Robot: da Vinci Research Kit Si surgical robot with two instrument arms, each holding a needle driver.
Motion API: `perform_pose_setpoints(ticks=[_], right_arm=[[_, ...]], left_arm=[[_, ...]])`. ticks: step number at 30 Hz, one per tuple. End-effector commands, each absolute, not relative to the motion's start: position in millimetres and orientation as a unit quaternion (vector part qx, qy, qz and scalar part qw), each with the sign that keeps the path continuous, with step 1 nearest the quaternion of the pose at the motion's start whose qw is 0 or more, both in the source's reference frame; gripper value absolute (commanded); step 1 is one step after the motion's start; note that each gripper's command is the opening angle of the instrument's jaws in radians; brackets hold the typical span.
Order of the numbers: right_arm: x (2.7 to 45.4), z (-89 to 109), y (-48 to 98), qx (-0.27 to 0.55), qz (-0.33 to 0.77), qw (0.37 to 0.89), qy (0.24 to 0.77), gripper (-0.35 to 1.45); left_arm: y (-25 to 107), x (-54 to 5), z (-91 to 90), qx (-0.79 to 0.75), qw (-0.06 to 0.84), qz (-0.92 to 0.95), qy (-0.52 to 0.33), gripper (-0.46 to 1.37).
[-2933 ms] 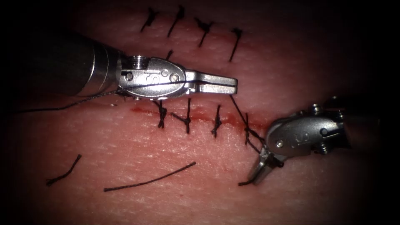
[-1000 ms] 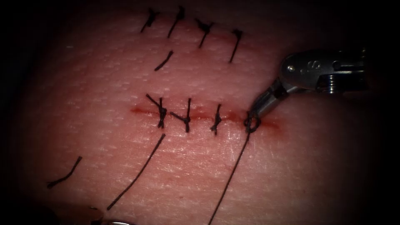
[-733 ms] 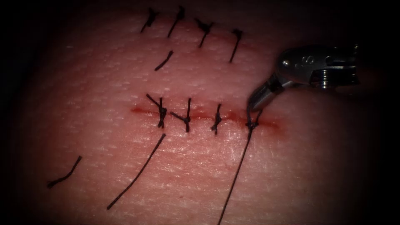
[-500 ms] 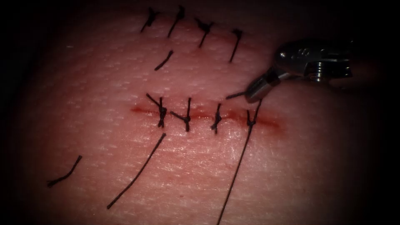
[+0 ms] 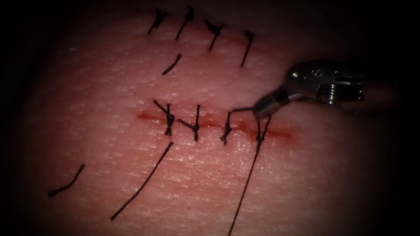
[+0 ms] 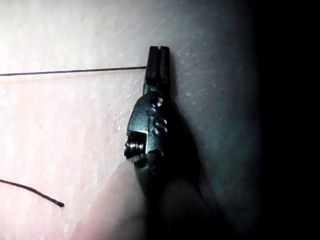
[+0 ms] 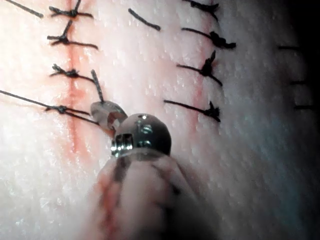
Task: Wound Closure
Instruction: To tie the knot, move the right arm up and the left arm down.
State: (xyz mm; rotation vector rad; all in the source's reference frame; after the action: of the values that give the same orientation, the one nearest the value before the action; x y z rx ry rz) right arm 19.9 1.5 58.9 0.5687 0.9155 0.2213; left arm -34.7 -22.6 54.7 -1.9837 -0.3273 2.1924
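The tissue (image 5: 315,183) carries a horizontal cut (image 5: 280,131) with red fluid along it. A fresh knot (image 5: 260,138) sits on the cut near its right end. My right tool (image 5: 262,109) hovers just above that knot, jaws shut on the thread's short end (image 5: 241,109), which sticks out to the left. The same grip appears in the right wrist view, where the right tool (image 7: 104,114) sits beside the knot (image 7: 60,108). The long thread (image 5: 247,179) runs from the knot down to the lower edge. My left tool (image 6: 157,59) is shut on this taut thread (image 6: 75,71).
Three tied stitches (image 5: 197,124) cross the cut left of the new knot. A second row of stitches (image 5: 214,32) lies along the far edge. Loose cut ends of thread lie on the tissue: a long one (image 5: 142,179), a short one (image 5: 65,185), another (image 5: 172,64).
The left tool left the endoscope view downward with the long thread. The right tool crossed from below the cut to above it; the loop at the cut drew down into a tight knot.
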Motion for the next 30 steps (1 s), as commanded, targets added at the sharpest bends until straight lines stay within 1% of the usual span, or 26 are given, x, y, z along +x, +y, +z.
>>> perform_pose_setpoints(ticks=[1, 6, 11, 18, 30], right_arm=[[20.0, 58.7, 1.5, 0.251, 0.096, 0.858, 0.437, -0.35], [20.7, 58.0, 2.2, 0.18, 0.065, 0.868, 0.457, -0.35], [20.6, 57.9, 2.8, 0.142, 0.061, 0.874, 0.461, -0.35], [20.1, 58.6, 3.4, 0.111, 0.041, 0.885, 0.45, -0.35], [19.7, 58.5, 3.5, 0.102, 0.045, 0.885, 0.451, -0.35]], left_arm=[[-22.8, -34.6, 54.6, -0.664, 0.082, 0.735, -0.11, -0.35], [-23.0, -35.0, 54.3, -0.664, 0.084, 0.735, -0.109, -0.35], [-22.9, -35.2, 54.3, -0.663, 0.086, 0.735, -0.11, -0.35], [-23.0, -35.1, 54.3, -0.663, 0.086, 0.735, -0.111, -0.35], [-21.4, -35.8, 53.2, -0.664, 0.092, 0.733, -0.113, -0.35]])
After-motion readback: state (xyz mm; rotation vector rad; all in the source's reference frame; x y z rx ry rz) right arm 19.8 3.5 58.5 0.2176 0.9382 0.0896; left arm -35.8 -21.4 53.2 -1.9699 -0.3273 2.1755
